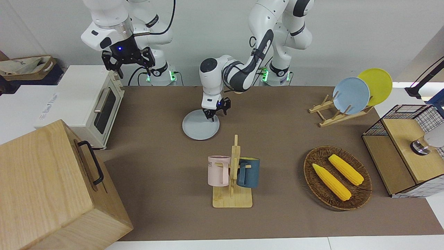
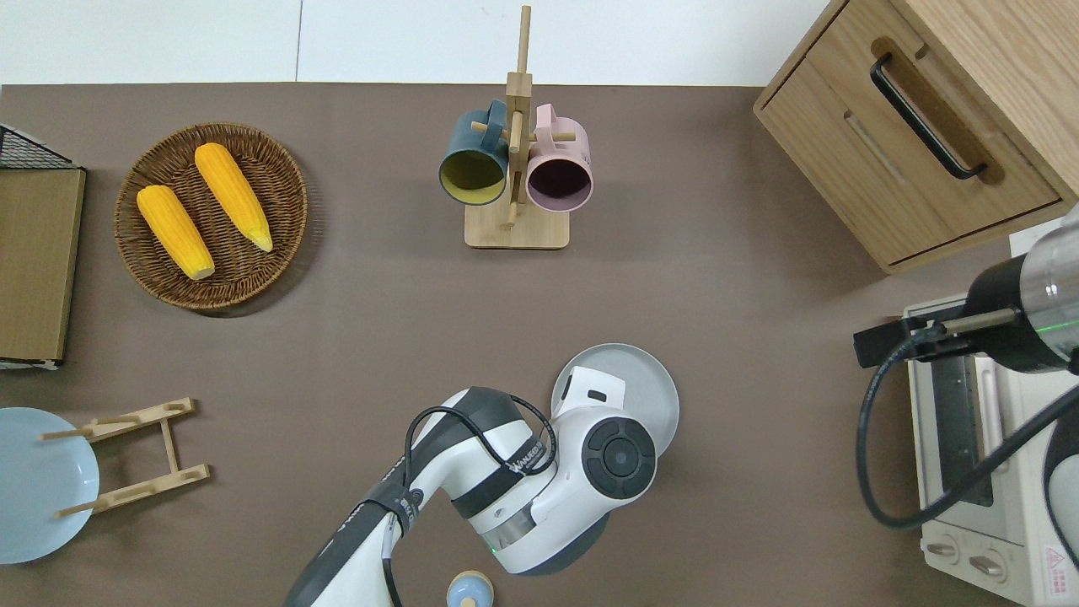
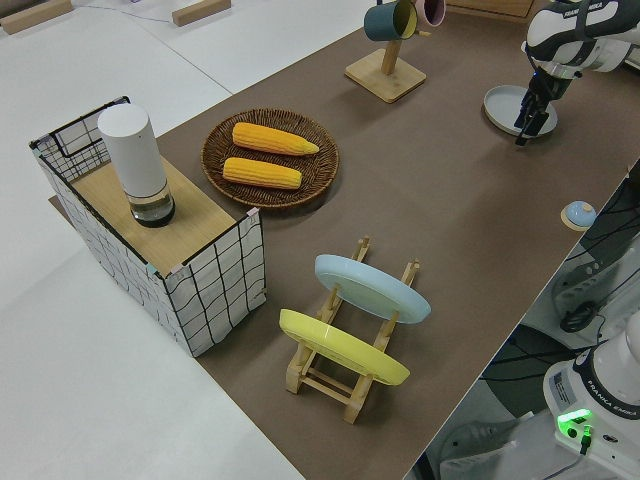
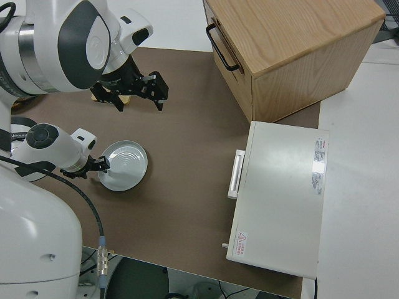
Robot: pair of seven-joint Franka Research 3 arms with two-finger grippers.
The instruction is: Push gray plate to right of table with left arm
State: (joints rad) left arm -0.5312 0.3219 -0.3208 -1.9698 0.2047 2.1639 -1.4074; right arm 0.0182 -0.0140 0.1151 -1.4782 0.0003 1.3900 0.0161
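Note:
The gray plate (image 1: 200, 127) lies flat on the brown table (image 1: 156, 156), nearer to the robots than the mug rack. It also shows in the overhead view (image 2: 656, 389), the left side view (image 3: 503, 103) and the right side view (image 4: 124, 163). My left gripper (image 1: 215, 114) points down at the plate's rim nearest the robots, on the side toward the left arm's end. In the overhead view the left arm's wrist (image 2: 620, 459) hides it. My right gripper (image 1: 129, 66) is parked, open and empty.
A mug rack (image 1: 232, 173) holds a pink and a dark blue mug. A toaster oven (image 1: 86, 100) and a wooden cabinet (image 1: 52, 187) stand at the right arm's end. A corn basket (image 1: 337, 177), a plate rack (image 1: 341, 113) and a wire box (image 1: 406, 149) stand at the left arm's end.

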